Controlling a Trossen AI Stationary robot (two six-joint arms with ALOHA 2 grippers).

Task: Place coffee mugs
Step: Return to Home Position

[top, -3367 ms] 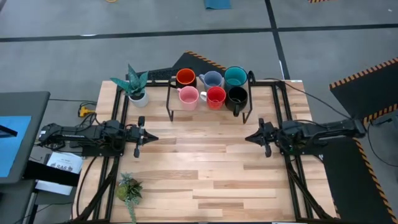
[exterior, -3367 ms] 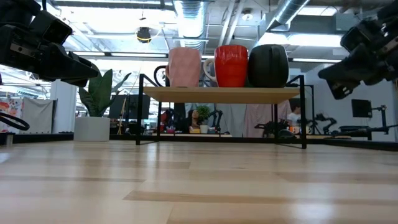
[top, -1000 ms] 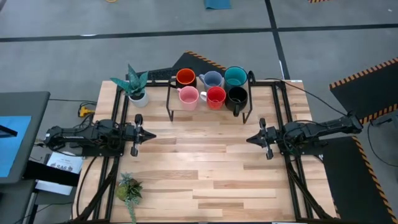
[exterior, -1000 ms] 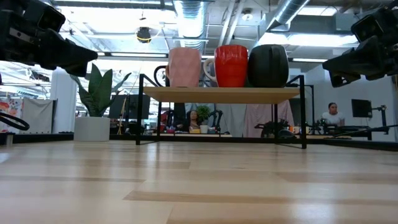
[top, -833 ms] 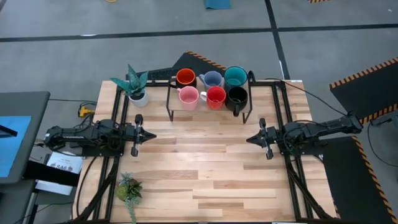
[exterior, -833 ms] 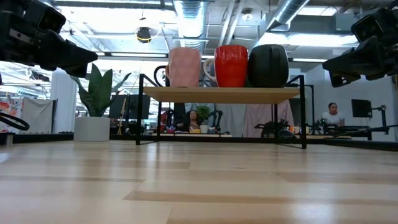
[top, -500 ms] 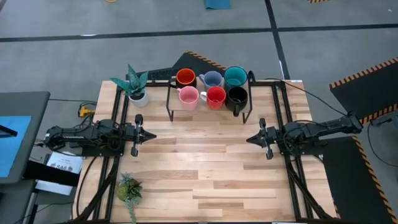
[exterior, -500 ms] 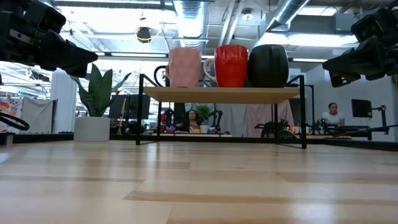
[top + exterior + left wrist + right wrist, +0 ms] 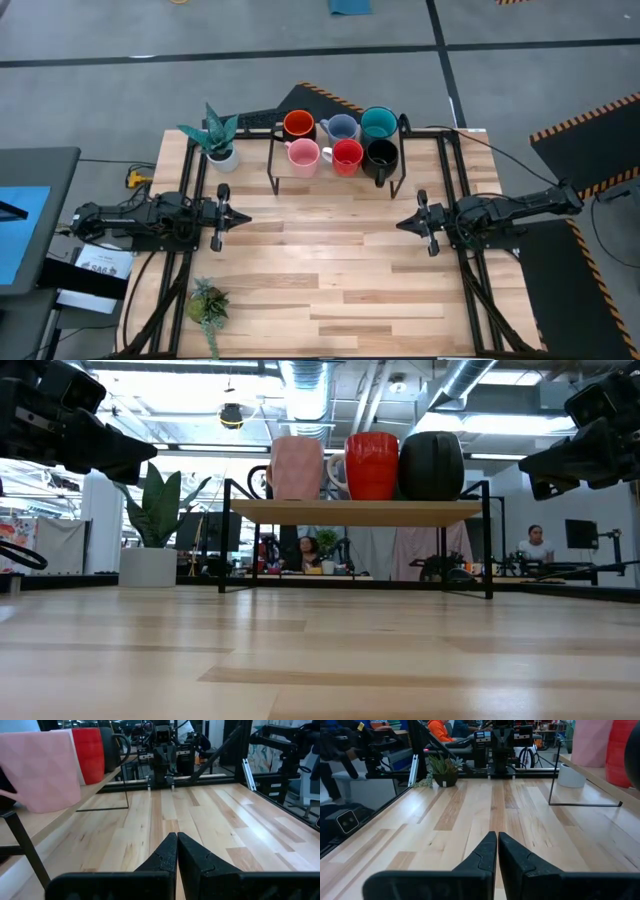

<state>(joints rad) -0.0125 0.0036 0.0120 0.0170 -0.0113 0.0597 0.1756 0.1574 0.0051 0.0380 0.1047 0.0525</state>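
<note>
Wooden counter [image 9: 330, 280], shelf [image 9: 360, 511] at its far edge. Upright there: pink mug [image 9: 303, 153], red mug [image 9: 347, 155] and black mug [image 9: 381, 152] (handle pointing near) in front; orange-lined mug [image 9: 298, 125], grey-blue mug [image 9: 340, 127], teal mug [image 9: 378, 122] behind, mostly hidden in the low view. Left tool [image 9: 176, 837] and right tool [image 9: 497, 836], both pressed together, hang at the left and right edges, unmoved this last second.

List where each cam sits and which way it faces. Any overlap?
High: overhead, straight down on table; left arm picture-left, right arm picture-right.
Low: table-top height, level toward shelf; arms in upper corners.
Left wrist: faces across at right arm; own shut jaws at bottom.
Right wrist: faces left arm; own shut jaws at bottom.
Shared: pink mug, red mug in all four.
</note>
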